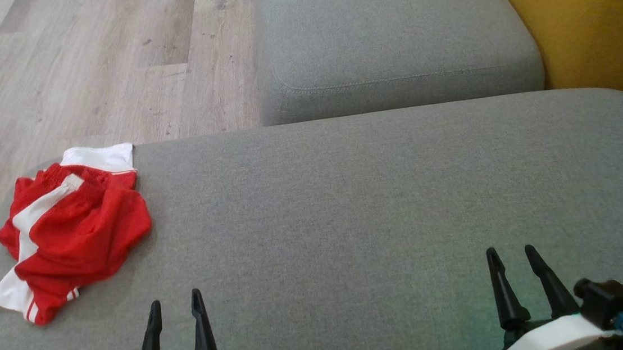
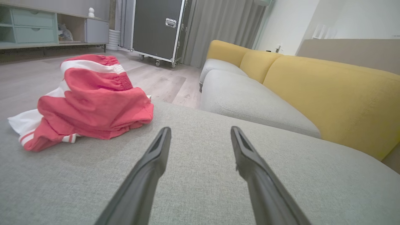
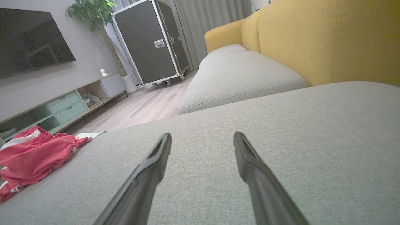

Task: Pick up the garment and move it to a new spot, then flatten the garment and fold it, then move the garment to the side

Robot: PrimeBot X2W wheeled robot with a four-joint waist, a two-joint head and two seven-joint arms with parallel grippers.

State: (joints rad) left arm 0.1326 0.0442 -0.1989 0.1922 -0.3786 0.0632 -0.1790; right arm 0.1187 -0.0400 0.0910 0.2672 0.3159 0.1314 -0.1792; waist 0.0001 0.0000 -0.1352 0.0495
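The garment [image 1: 76, 226] is a pair of red shorts with white stripes, crumpled in a heap at the left end of the grey sofa cushion [image 1: 381, 202]. My left gripper [image 1: 176, 305] hovers open over the cushion's front edge, just right of and nearer than the garment [image 2: 90, 100], holding nothing. Far to the right, my right gripper [image 1: 513, 259] also stands open and empty above the cushion. In the right wrist view the garment [image 3: 34, 156] lies at the far left, well away from that gripper [image 3: 201, 139]. The left gripper [image 2: 200, 132] points past the heap's right side.
A second grey seat cushion [image 1: 390, 38] lies beyond, with the yellow sofa back [image 1: 596, 14] on the right. Wooden floor [image 1: 82, 65] runs to the left. A black wheeled case [image 2: 159, 29] and a low cabinet [image 2: 34, 28] stand across the room.
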